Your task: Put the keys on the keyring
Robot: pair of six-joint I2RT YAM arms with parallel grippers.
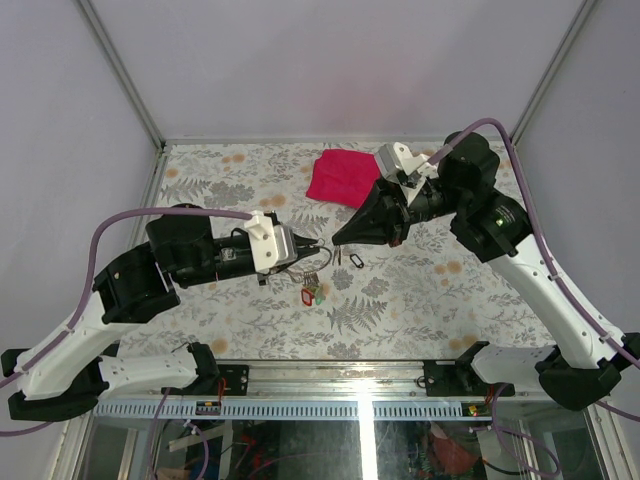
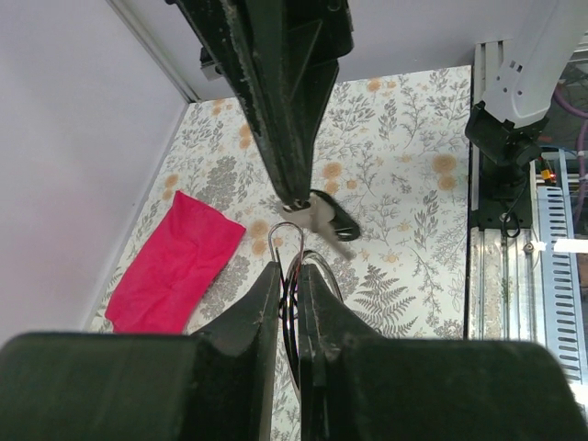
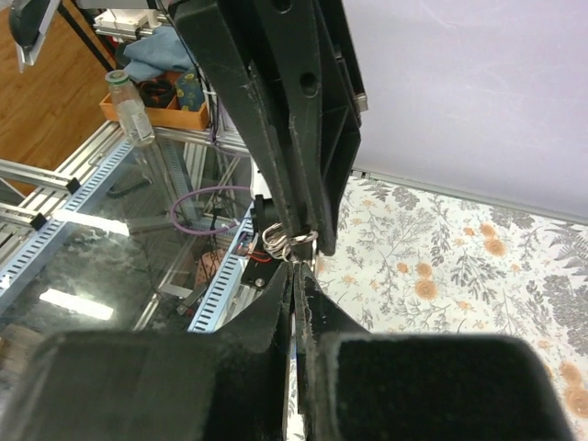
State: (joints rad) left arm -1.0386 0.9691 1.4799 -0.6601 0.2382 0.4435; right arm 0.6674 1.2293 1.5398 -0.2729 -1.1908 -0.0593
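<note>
Left gripper (image 1: pixel 312 246), over the middle of the desk (image 1: pixel 420 290), has its jaws clamped on the keyring (image 2: pixel 294 262). The ring stands out past its fingertips. Keys with red and green tags (image 1: pixel 310 293) hang from the ring, high above the desk. Right gripper (image 1: pixel 337 240) is tip to tip with the left, jaws together on a black-tagged key (image 2: pixel 333 219) just beside the ring. Its fingers block the view beyond the ring. Red cloth (image 1: pixel 345 178) lies at the far edge, well apart.
</note>
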